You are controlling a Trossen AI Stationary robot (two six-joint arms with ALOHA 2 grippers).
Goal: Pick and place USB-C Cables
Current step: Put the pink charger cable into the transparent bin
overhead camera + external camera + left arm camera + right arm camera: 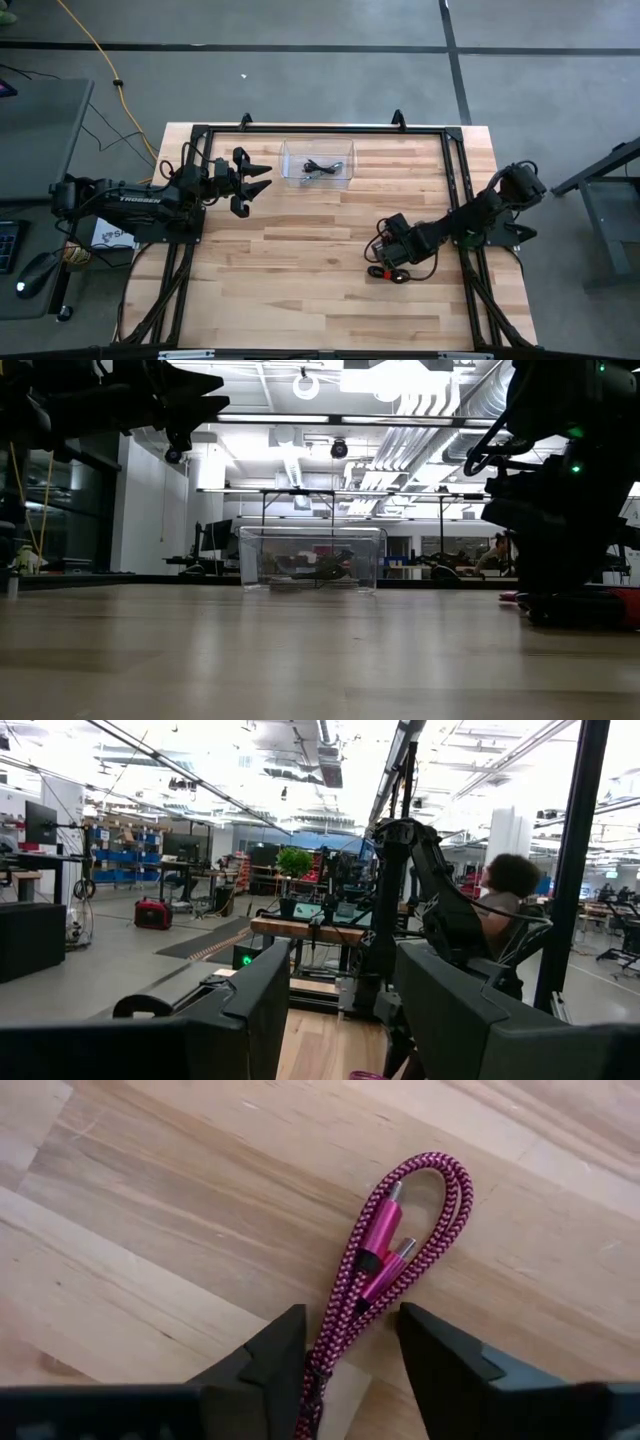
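Observation:
My right gripper point(385, 262) is low over the table at the right, open. Its fingers stand on either side of the pink-magenta cable point(420, 1210), a looped bundle that lies flat on the wood with its two plugs inside the loop. The pink cable also shows in the low view. A red-and-black cable point(400, 276) lies on the table right beside it. A dark grey cable point(320, 167) lies inside the clear box point(345, 150). My left gripper point(252, 185) is open and empty, raised beside the box's left side. My right gripper point(350, 1320) comes slanting down at the pink cable, its fingers across the bundle's tail end point(322, 1355). The cable lies flat on the table between the open fingers. One finger point(285, 1345) is right beside the strands; whether it touches them I cannot tell.
The clear box stands at the table's far middle and shows in the low view point(312, 535). A black frame point(455, 180) runs along the table's edges. A person point(510, 885) sits beyond the table's right side. Bare wood lies across the table's middle and near side.

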